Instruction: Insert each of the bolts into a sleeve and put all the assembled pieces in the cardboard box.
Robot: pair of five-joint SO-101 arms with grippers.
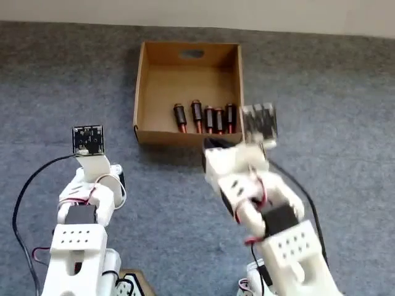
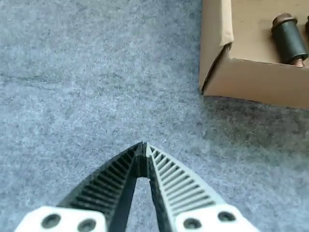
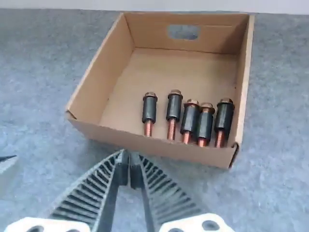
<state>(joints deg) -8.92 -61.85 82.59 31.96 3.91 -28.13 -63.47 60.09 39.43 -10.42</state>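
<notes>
High view: cardboard box (image 1: 143,92) sits open on the grey carpet (image 1: 321,74), toward the far side, between the two arms. Five bolts in black sleeves (image 1: 209,117) lie on the box floor in a row against the near wall, copper ends pointing at that wall. The three toward the right arm's side touch or nearly touch; the other two sit slightly apart. A handle hole (image 1: 192,53) is cut in the far wall. Left arm (image 1: 86,209) is over bare carpet, off the box's near left corner and apart from it. Right arm (image 1: 259,197) is just in front of the box's near right corner, with its wrist over the wall edge. In the left wrist view the left gripper (image 2: 143,145) has its fingers together, tips meeting, holding nothing, low over the carpet, with the box corner and one sleeved bolt ahead. In the right wrist view the right gripper (image 3: 128,154) also has its fingers pressed together and holds nothing. It hangs just outside the near wall and faces the row of five.
</notes>
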